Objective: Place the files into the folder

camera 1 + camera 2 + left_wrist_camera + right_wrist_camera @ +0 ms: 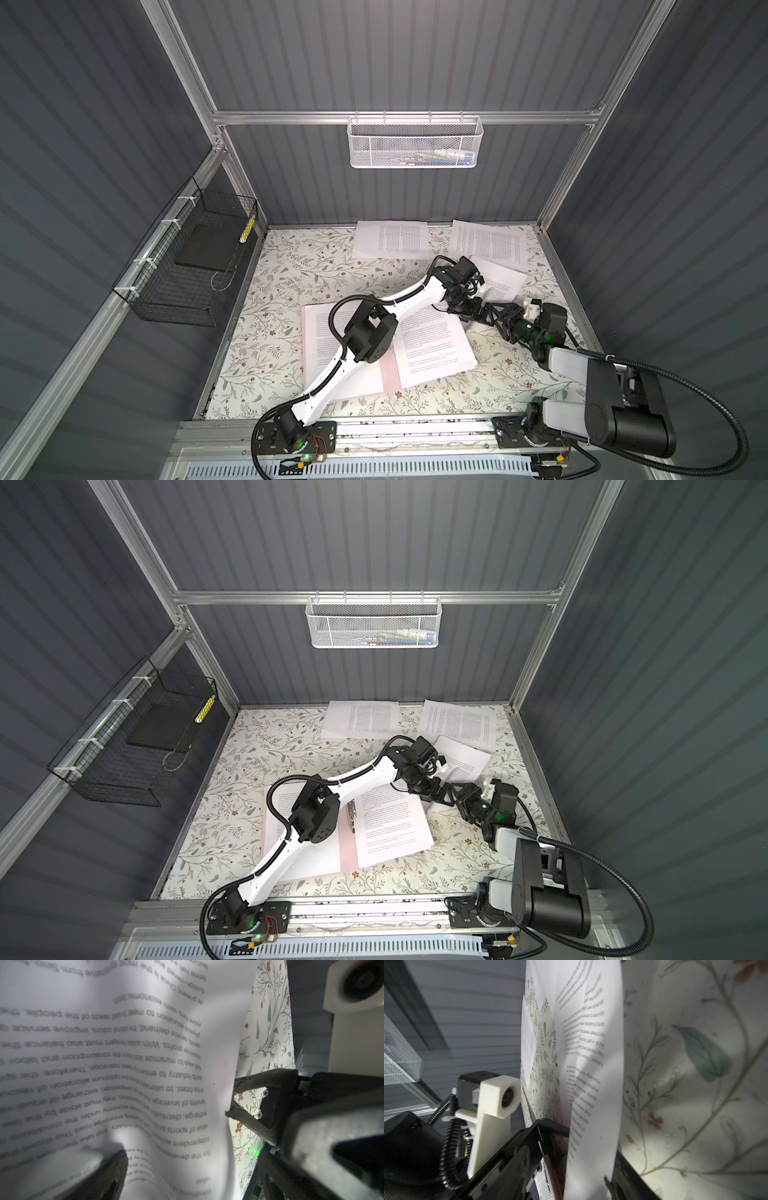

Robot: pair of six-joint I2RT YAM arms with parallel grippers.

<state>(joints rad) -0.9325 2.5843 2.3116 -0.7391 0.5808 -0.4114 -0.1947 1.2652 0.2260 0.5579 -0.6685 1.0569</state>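
Right gripper [231, 1098] straddles edge of curled file [124, 1053], jaws apart.

I see files [432, 345] of matt white paper and a folder [390, 374] of pale card. The twelve o'clock basket [415, 143] is metal mesh.

Our two top views sit high over the front edge, looking steeply down on the whole worktop [291, 266], side by side, so they share nearly everything. From the left wrist we're jammed close against a printed sheet [104, 1053], with the right end effector [230, 1098] at its edge. From the right wrist we hug the same sheet and face the left wrist camera [506, 1095].
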